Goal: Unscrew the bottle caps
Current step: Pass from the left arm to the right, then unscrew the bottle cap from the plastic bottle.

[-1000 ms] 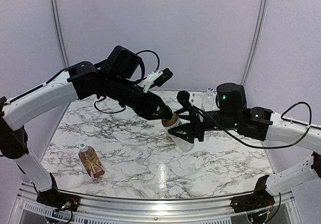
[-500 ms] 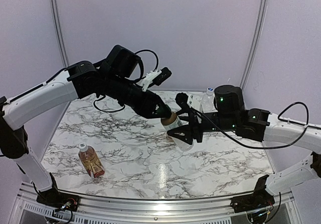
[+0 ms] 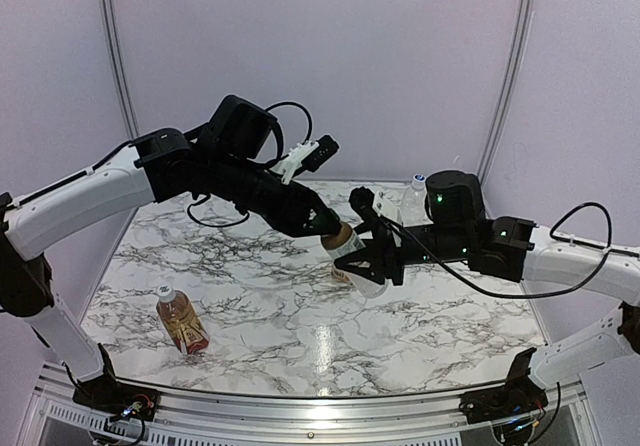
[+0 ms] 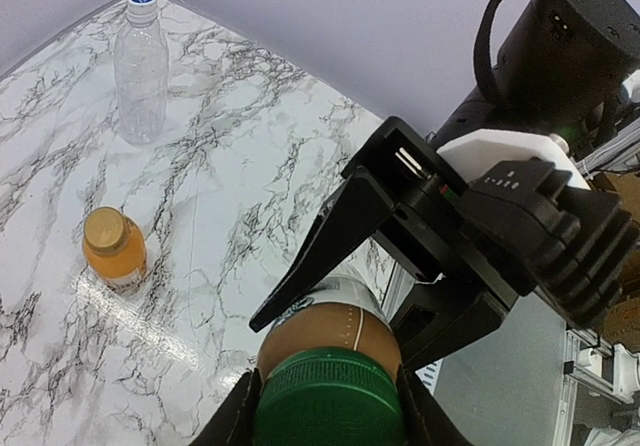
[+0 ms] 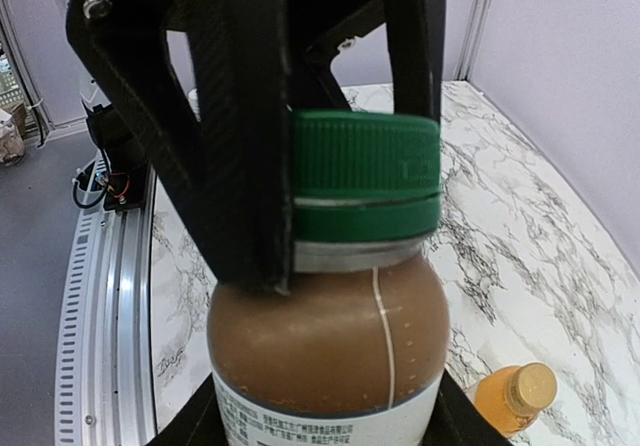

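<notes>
Near left on the worktop (image 3: 280, 316) lies an amber tea bottle (image 3: 182, 323). Above the middle, the left tool (image 3: 335, 230) clenches the dark green cap (image 5: 365, 171) of a brown-filled bottle (image 5: 325, 336); the right tool (image 3: 367, 258) seems to grip its body, label mostly hidden. Near the middle stands an orange juice bottle (image 4: 113, 249) and far right a tall clear bottle (image 4: 140, 66).

Robot lab/test booth: plain lilac partition walls (image 3: 330, 56), marble-look table (image 3: 260, 306) w/ alu frame rail (image 3: 300, 404).

Green cap (image 5: 365, 171); brown tea bottle (image 5: 325, 336); white, black-veined marble table (image 3: 250, 296); orange juice bottle (image 4: 113, 251); clear bottle (image 4: 140, 76).
</notes>
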Action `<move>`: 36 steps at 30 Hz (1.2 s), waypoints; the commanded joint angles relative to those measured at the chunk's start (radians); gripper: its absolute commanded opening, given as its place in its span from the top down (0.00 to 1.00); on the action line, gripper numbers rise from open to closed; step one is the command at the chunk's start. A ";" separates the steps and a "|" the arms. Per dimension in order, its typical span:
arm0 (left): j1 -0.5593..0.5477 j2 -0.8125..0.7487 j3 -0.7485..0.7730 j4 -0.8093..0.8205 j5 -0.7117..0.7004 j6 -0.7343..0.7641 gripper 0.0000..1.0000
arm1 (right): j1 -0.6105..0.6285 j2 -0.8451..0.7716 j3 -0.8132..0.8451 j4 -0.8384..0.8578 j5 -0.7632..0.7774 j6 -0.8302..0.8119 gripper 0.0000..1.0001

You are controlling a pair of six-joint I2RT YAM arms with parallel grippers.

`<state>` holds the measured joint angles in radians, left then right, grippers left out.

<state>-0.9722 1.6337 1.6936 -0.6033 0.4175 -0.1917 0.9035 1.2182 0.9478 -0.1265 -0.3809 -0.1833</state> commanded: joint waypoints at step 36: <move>0.050 -0.242 -0.404 0.792 0.228 -0.056 0.17 | -0.072 0.009 -0.087 0.432 -0.382 0.303 0.66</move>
<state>-0.9237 1.3682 1.2613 0.1188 0.5823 -0.2283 0.8371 1.2179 0.8646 0.2184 -0.7200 0.0723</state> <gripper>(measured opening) 0.857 0.422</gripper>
